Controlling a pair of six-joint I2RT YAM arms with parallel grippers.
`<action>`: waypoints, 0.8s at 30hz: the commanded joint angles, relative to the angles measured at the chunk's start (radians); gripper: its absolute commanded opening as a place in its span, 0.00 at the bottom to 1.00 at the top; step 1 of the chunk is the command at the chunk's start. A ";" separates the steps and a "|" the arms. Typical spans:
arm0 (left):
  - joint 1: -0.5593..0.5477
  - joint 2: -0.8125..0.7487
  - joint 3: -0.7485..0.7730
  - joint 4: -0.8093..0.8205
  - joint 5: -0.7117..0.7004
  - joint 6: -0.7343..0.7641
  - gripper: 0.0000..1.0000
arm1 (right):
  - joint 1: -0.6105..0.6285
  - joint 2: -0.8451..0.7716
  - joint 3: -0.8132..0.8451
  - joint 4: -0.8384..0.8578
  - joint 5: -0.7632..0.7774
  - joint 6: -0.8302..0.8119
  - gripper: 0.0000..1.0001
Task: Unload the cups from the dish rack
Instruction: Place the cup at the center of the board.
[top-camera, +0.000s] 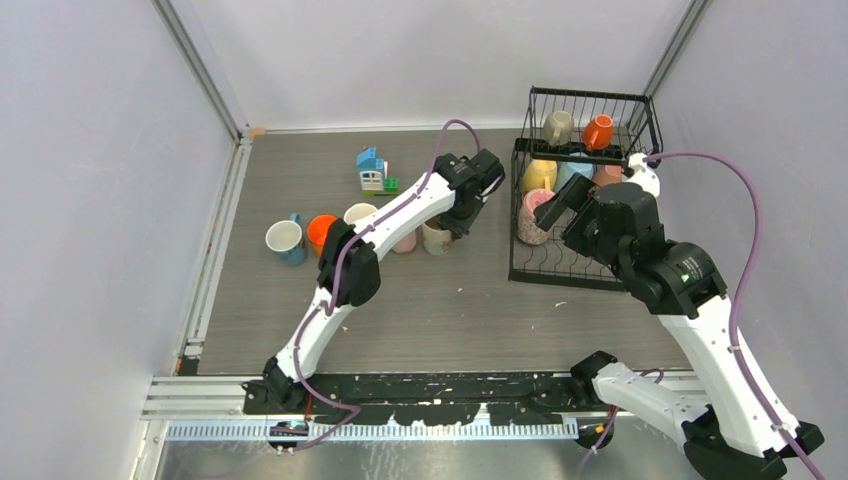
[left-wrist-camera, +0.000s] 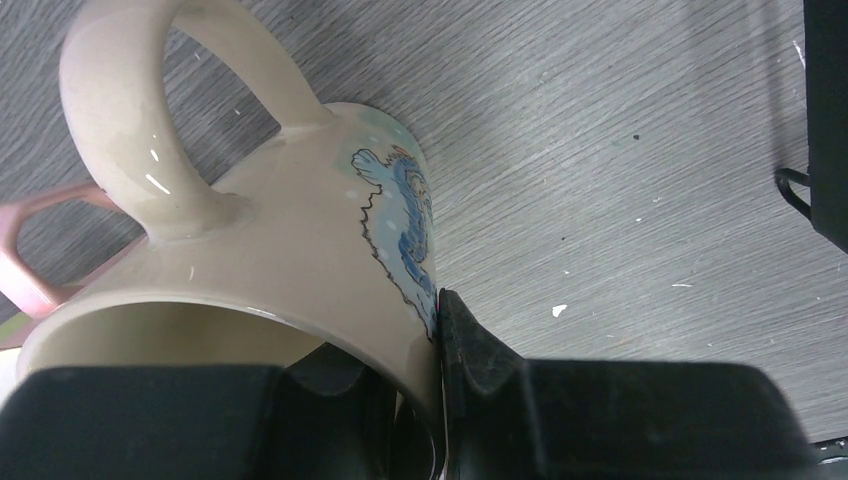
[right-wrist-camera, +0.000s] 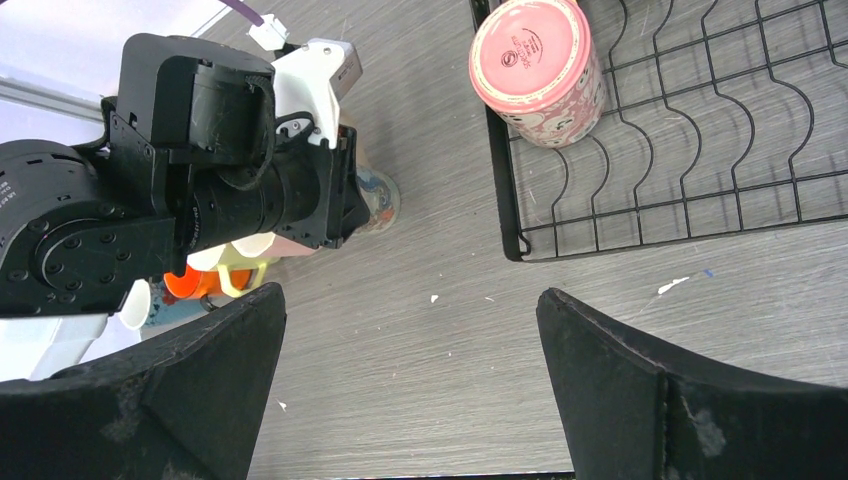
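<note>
Your grey table (top-camera: 470, 300) carries the dish rack (top-camera: 570, 265) just ahead of your right gripper (top-camera: 552, 212). A beige mug (top-camera: 436, 240) is at your left gripper (top-camera: 447, 228), four more mugs (top-camera: 322, 232) stand left of it, and a toy house (top-camera: 373, 172) lies beyond.

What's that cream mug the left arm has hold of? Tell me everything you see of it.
The cream mug looks like glossy glazed ceramic, with a big loop handle and a blue, dark-outlined drawing on its side. It stands mouth up over the grey wood-grain table, close beside a pink mug. The left pincer is shut on its rim, one finger inside and one outside. Whether its base touches the table is unclear.
</note>
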 joint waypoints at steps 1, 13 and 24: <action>-0.005 -0.040 0.026 0.024 -0.025 0.023 0.22 | -0.002 0.002 0.004 0.029 0.007 -0.009 1.00; -0.005 -0.095 0.038 0.013 -0.029 0.019 0.49 | -0.001 0.006 -0.006 0.040 0.003 -0.010 1.00; -0.008 -0.239 0.003 0.042 -0.014 0.018 0.75 | -0.001 0.007 -0.015 0.052 0.010 -0.013 1.00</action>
